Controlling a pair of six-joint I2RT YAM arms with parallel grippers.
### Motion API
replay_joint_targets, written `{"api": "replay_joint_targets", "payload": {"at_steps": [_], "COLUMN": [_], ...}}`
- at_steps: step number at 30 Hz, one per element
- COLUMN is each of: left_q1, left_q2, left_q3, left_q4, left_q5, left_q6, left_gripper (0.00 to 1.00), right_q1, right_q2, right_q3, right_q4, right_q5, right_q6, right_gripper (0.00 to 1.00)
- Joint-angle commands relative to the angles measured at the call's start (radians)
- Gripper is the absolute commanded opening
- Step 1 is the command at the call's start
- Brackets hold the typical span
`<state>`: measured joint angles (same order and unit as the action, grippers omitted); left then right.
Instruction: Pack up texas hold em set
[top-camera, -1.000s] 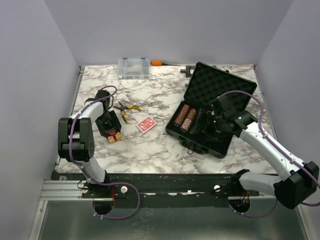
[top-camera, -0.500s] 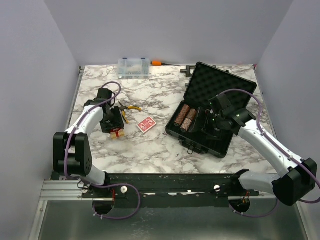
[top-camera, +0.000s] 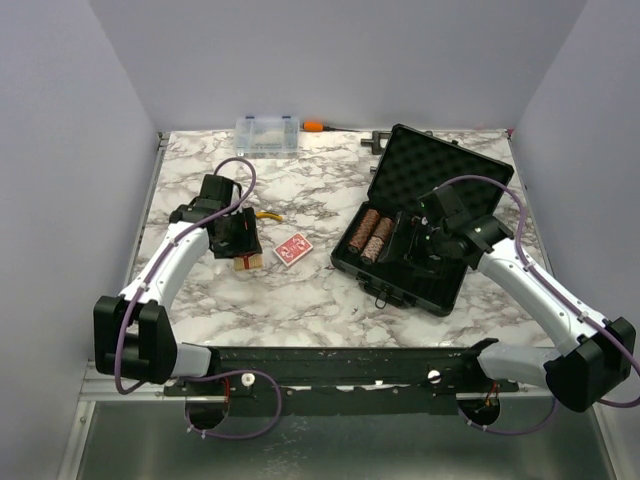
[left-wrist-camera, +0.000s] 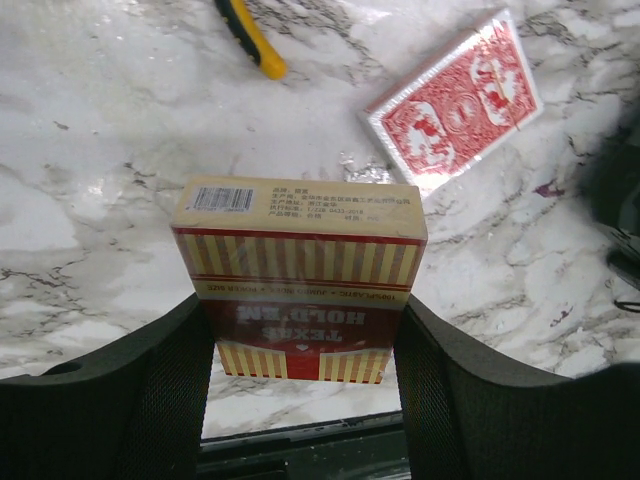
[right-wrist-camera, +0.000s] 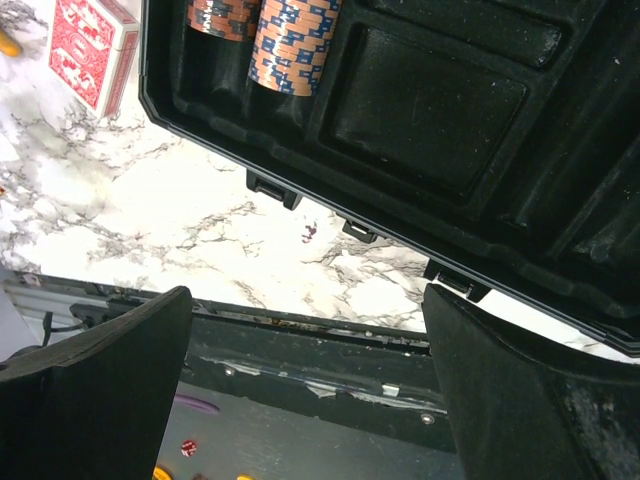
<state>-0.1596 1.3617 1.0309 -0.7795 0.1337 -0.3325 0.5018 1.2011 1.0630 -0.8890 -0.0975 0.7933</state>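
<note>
On the marble counter (top-camera: 300, 300) my left pincer (top-camera: 241, 247), clenched on the card box (left-wrist-camera: 300, 270), has swung right toward the case (top-camera: 441, 170), ready for packing, while my right pincer (top-camera: 418, 243) waits released.

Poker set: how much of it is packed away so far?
Done: two chip rolls sit in the open case. In hand: the left end effector grips a boxed card deck over the table; the right end effector hangs open above the case. Left: that deck and the loose red deck on the table need to go in, then the lid shut.
</note>
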Motion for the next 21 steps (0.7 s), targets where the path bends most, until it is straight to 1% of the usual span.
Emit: {"api": "replay_joint_targets", "payload": {"at_steps": [1,7,11,16,21], "left_q1": [-0.055,-0.163,-0.208,-0.283,-0.362], "left_q2": [-0.06,-0.11,-0.105,-0.068,0.018], "left_q3": [0.034,0.08,0.122,0.194,0.277], "left_q4": [0.02,0.025,0.027,0.025,0.016], "left_q5": [0.064,0.085,0.135,0.165,0.211], "left_q6": [0.008,-0.015,-0.08,-0.221,-0.431], "left_gripper": [0.0,0.0,0.0,0.0,0.0], "right_q1": [-0.005,-0.005,-0.005,-0.005,-0.005], "right_q2": [-0.036,-0.061,-0.084,-0.116,-0.161], "right_q3": [0.025,0.02,0.029,0.035,0.039], "right_q4": [-0.041,-0.064,-0.079,-0.111,-0.163], "right_q5": [0.036,0.064,0.091,0.17,0.245], "right_q6": [0.005,0.013,0.031,0.065,0.103], "right_gripper": [1.0,1.0,1.0,1.0,1.0]}}
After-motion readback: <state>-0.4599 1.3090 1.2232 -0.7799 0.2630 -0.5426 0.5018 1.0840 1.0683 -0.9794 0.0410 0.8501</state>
